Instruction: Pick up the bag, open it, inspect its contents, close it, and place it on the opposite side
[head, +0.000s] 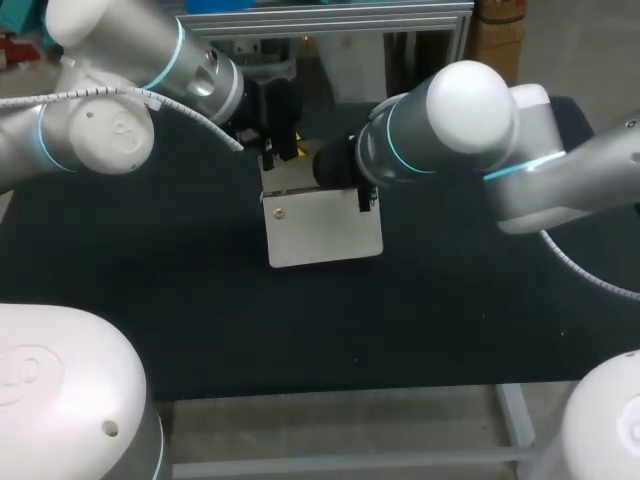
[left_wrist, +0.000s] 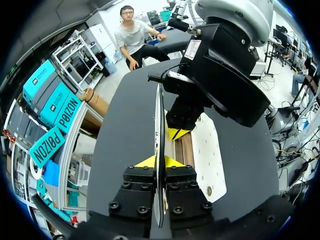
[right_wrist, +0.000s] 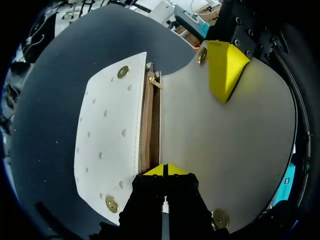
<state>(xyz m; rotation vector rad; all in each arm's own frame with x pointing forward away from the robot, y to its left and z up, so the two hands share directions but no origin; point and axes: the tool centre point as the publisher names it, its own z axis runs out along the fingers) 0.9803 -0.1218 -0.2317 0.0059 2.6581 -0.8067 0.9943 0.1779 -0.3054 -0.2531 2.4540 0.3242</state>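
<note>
The left gripper (left_wrist: 159, 162) pinches the upright flap (left_wrist: 159, 100) between its tips, just ahead the right gripper (left_wrist: 177, 132) nips the rim of the bag (left_wrist: 207, 150) held up off the table (left_wrist: 125, 125) beyond, and uneven pulling could slip either thin grip, dropping the flap shut.

The right fingers (right_wrist: 156, 171) are pinching the rim of the white bag (right_wrist: 110, 125), which is held open above the dark worktop (right_wrist: 55, 75) (gold snaps (right_wrist: 123, 72) showing); the left fingers are pinching its flap (right_wrist: 235, 150).
</note>
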